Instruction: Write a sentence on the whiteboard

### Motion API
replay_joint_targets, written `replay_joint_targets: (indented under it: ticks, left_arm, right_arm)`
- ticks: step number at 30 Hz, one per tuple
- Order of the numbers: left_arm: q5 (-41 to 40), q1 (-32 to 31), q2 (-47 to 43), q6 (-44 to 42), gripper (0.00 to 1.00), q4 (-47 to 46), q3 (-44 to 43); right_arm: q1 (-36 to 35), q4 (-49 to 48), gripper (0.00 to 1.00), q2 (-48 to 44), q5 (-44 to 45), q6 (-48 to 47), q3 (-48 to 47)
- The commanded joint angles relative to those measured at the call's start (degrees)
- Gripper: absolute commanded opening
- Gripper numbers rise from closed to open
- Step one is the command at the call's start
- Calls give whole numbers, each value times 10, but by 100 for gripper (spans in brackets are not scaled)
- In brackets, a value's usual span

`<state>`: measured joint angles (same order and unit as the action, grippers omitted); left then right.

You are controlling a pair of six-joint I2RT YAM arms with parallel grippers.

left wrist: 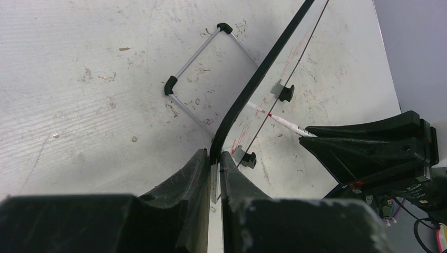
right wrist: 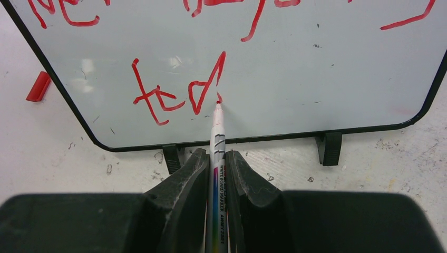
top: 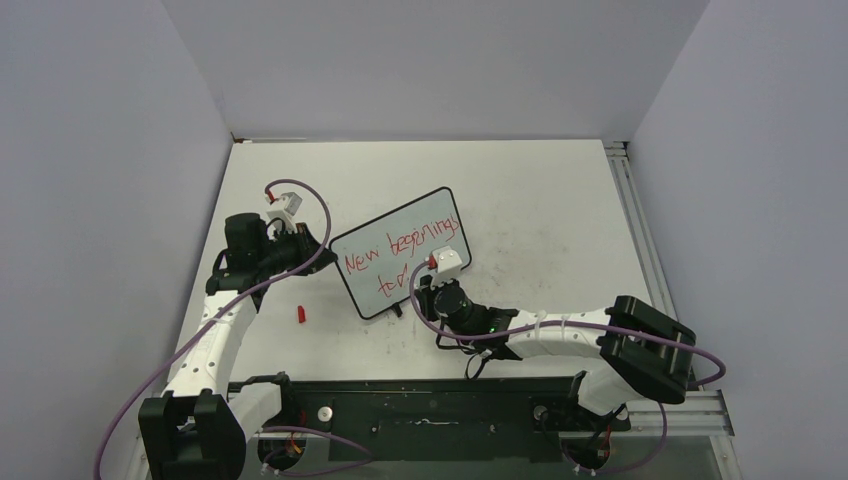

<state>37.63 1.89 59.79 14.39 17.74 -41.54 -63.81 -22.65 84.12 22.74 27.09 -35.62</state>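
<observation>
1. R claw (right wrist: 213,158), bottom centre of R wrist view: fingers pressed in on the marker (right wrist: 217,132) barrel, pinching it. Tip points up-frame.
2. Marker tip sits at the whiteboard (right wrist: 316,79) face, just right of the "d" in the lower line. Contact looks made, not certain.
3. Step in hand (judged): writing line 2 of the sentence (top: 398,250). Top line reads approx. "New beginnings"; lower line shows "tod" only. Next move calls for light, steady tip pressure and short strokes rightward, stopping short of the frame.
4. Red cap (top: 301,314): lies on bench (top: 540,200), lower left of board, apart from it.
5. Whiteboard pos.: centre of top view, standing angled on its feet (right wrist: 329,147).
6. L claw (left wrist: 213,158), at board's left edge: closed tight on the black frame, steadying it.
</observation>
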Motion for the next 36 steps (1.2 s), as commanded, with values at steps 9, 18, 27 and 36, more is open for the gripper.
replay_joint_targets:
  ticks: [9, 18, 27, 36]
  left_arm:
    - [9, -6, -11, 0, 0, -14, -5]
    - [10, -5, -10, 0, 0, -14, -5]
    - [10, -5, -10, 0, 0, -13, -5]
    - [10, -5, -11, 0, 0, -13, -4]
  right_arm:
    - [-2, -51, 5, -14, 25, -28, -37]
    - [-1, -53, 5, 4, 33, -26, -35]
    - [-2, -48, 5, 11, 23, -12, -17]
    - [-3, -45, 5, 16, 12, 12, 4]
